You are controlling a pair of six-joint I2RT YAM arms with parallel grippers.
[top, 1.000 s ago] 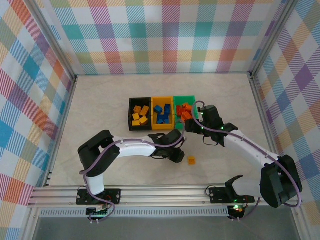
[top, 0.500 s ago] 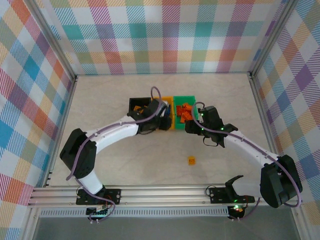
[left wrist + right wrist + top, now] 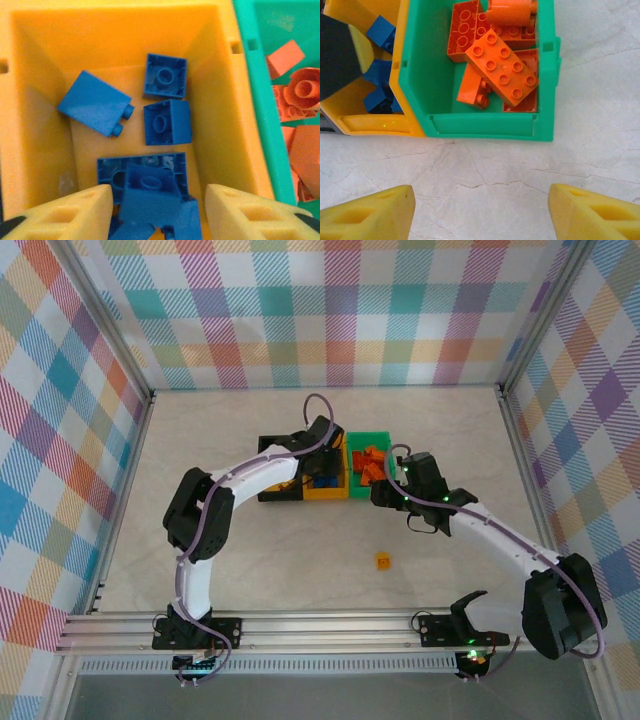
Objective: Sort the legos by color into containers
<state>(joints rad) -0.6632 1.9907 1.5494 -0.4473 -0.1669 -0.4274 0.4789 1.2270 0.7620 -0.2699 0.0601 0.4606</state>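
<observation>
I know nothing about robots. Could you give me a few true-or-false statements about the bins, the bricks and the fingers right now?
1. The yellow bin holds blue bricks. True.
2. The green bin is empty. False: orange bricks lie in it.
3. One brick lies loose on the table. True.
4. The right fingers grip an orange brick. False: they are open and empty, above the table.
5. The left fingers hang over the black bin. False: over the yellow bin.

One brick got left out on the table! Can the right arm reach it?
Probably yes. The lone brick lies on bare table, not far from the right end effector, which is open and empty; nothing stands between them.
</observation>
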